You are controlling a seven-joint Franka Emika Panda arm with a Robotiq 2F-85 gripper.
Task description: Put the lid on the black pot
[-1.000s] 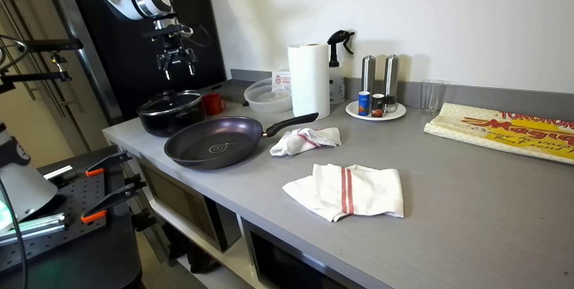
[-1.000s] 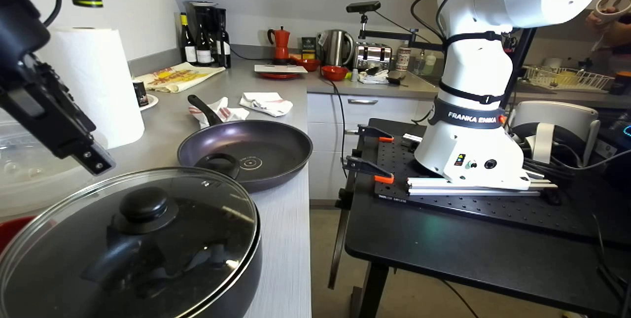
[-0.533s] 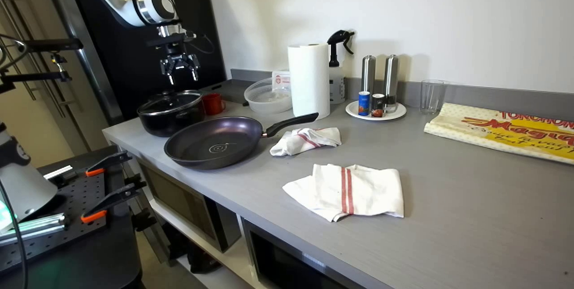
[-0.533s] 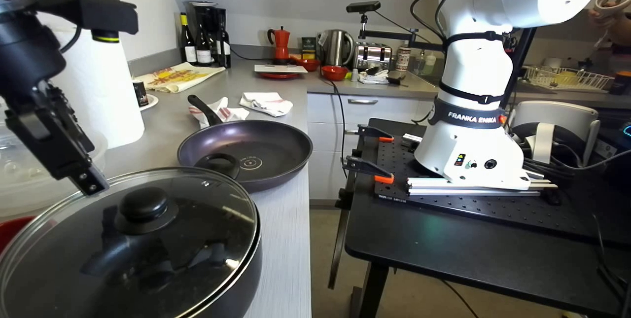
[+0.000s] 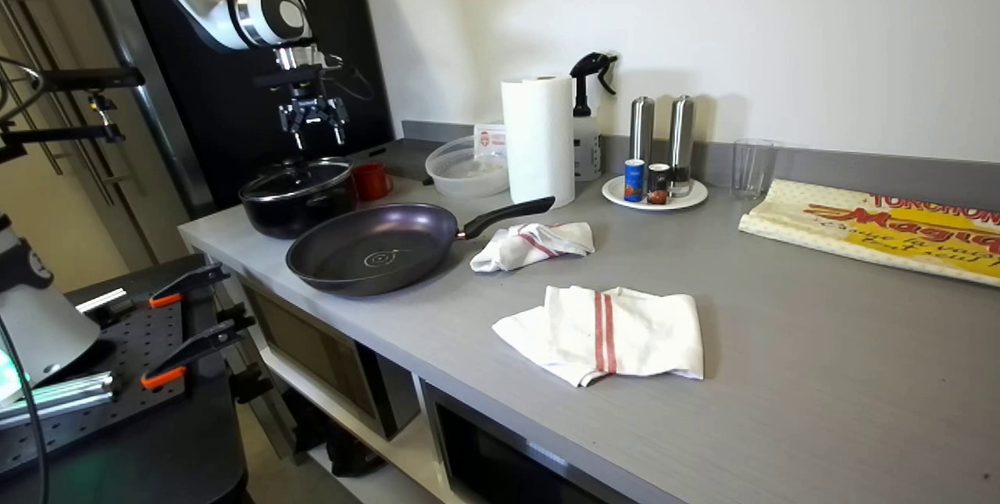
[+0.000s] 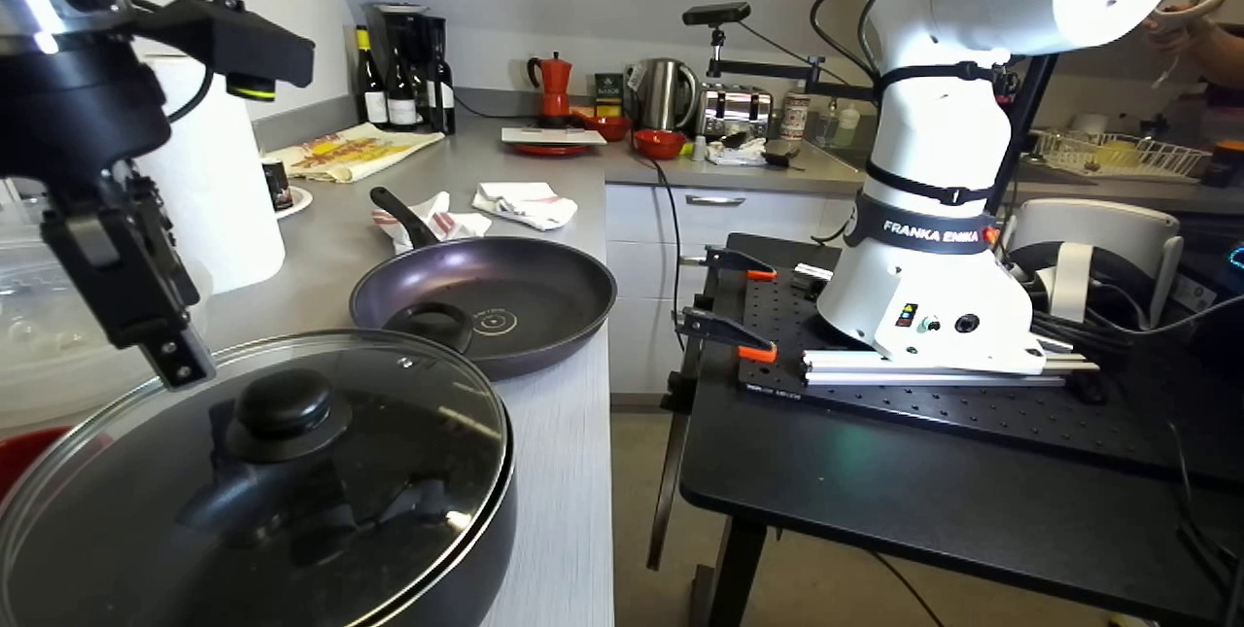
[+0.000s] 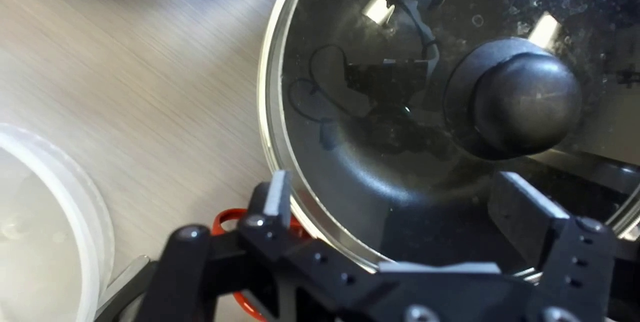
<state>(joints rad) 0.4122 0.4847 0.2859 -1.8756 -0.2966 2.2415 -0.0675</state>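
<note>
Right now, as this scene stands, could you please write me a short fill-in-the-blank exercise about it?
Of the black pot and the frying pan, the glass lid covers the ____.
The gripper holds nothing, and its jaws are not shut but ____.
The mug beside the black pot is ____ in colour.
The paper towel roll stands ____, not on its side.
Missing words: black pot; open; red; upright.

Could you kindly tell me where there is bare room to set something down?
Bare counter lies between the flatter towel and the printed cloth, and between the crumpled towel and the plate. Crowded: around the black pot, with frying pan and red mug close, gripper overhead.
</note>
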